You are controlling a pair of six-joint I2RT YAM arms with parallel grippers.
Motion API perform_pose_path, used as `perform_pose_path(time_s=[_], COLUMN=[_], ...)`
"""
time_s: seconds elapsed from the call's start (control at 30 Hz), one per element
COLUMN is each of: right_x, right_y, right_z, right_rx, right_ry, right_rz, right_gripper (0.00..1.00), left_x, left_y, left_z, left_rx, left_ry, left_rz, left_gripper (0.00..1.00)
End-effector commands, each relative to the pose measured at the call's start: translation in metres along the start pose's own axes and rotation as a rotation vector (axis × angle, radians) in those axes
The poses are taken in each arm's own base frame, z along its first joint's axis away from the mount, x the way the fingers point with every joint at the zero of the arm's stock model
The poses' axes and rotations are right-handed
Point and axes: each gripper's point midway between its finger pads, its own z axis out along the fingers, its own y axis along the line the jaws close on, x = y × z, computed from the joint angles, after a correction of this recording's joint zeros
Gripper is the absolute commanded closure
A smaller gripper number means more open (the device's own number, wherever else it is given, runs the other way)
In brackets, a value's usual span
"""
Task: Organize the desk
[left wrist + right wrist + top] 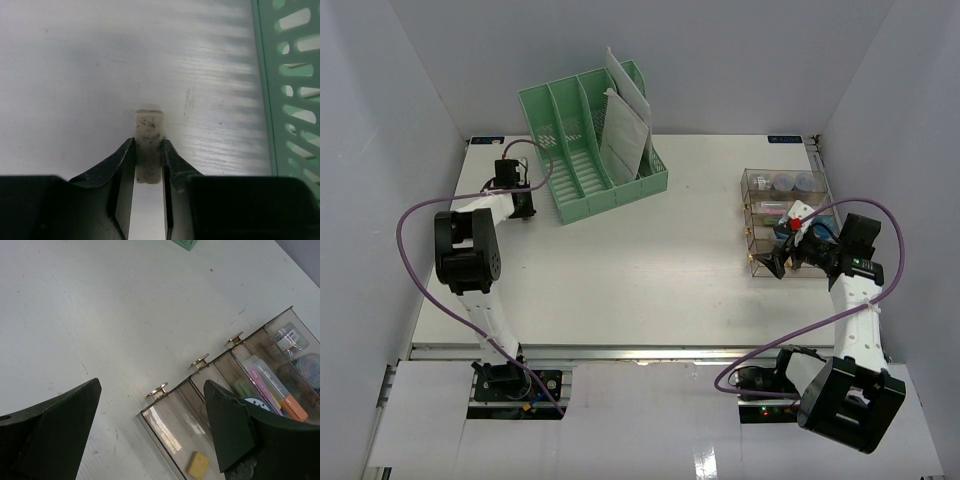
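the left gripper (148, 150) is clenching a small white speckled eraser (148, 122) between its jaws, biting only the near half while the far end is sticking out. it is working low over the desk (640, 280), the wide white tabletop lying under both arms, just beside the green file rack (292, 100). whether the eraser is touching the surface cannot be told. the right gripper (151, 385) is hanging released, jaws wide, above the clear drawer tray (165, 422) at the desk's right side, where a yellow block (198, 464) is lying in the nearest compartment.

risks noted:
- with so narrow a bite, the eraser could be twisting or slipping out if it drags on the desk while rising.
- a sideways swing could be knocking the rack wall.
- the right fingers, if descending carelessly, could be striking the tray's brass knobs (157, 390).
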Motion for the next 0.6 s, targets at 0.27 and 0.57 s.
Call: perform_pose_path(time_s=[0.27, 0.57], right_x=[-0.060, -0.114], right_y=[0.056, 0.102], right_z=[0.014, 0.086], right_rx=[-0.233, -0.425], right_ry=[-0.215, -0.143], right_rz=[-0.013, 0.206], right_gripper=[0.10, 0.35], left_x=[-0.010, 0.048], left_y=[-0.065, -0.176], left_z=[-0.149, -0.282], left_rx=[0.443, 1.186], left_ry=[-0.187, -0.210], left_rz=[-0.183, -0.035], left_gripper=[0.85, 0.84])
